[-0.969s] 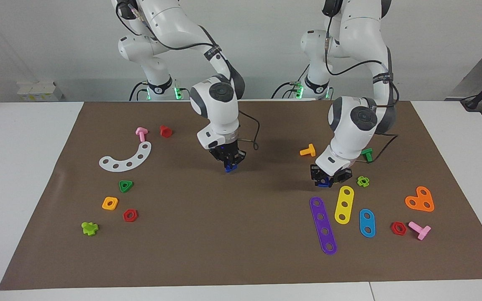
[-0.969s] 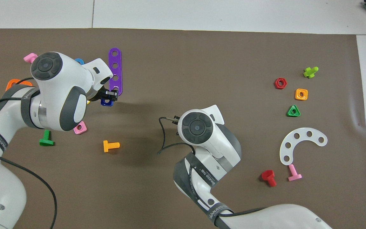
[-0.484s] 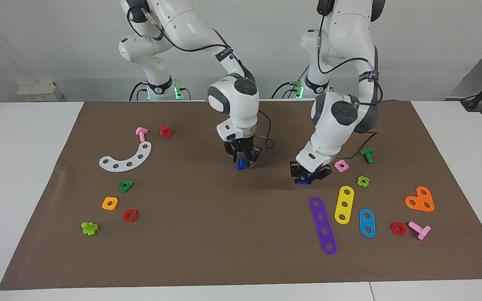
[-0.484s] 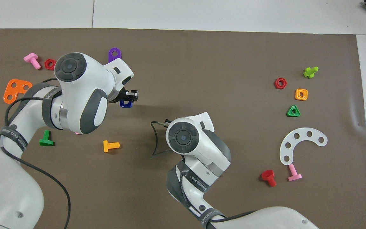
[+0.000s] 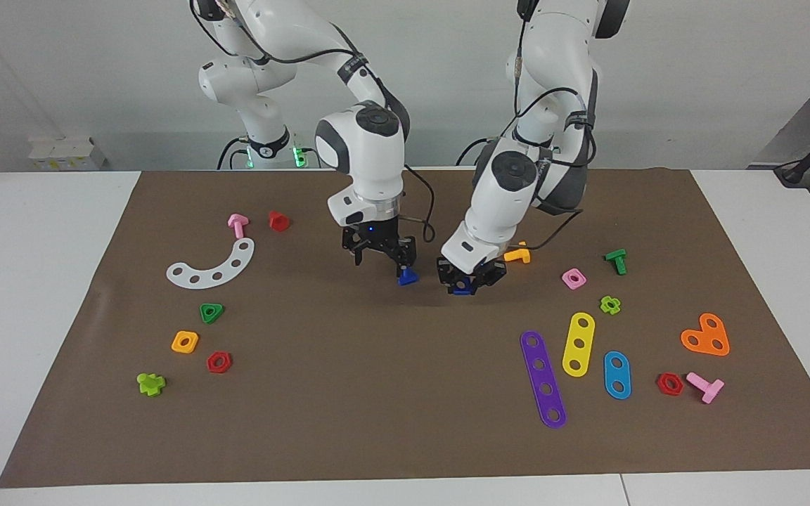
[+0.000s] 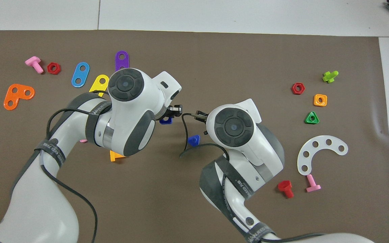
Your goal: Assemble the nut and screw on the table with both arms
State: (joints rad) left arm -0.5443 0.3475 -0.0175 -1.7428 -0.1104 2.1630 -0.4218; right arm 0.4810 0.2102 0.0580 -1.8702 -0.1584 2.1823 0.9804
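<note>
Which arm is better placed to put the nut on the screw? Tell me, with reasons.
Left, probably. The left pincer is shut on the nut, close beside the screw, which seems to rest on the mat. The right pincer is open and holds nothing.

A plain pale wall (image 5: 714, 77) fills the top of the frame. Against it, at upper left, a small white box (image 5: 66, 152) sits level with the white table (image 5: 32, 281). Lighting is even.
</note>
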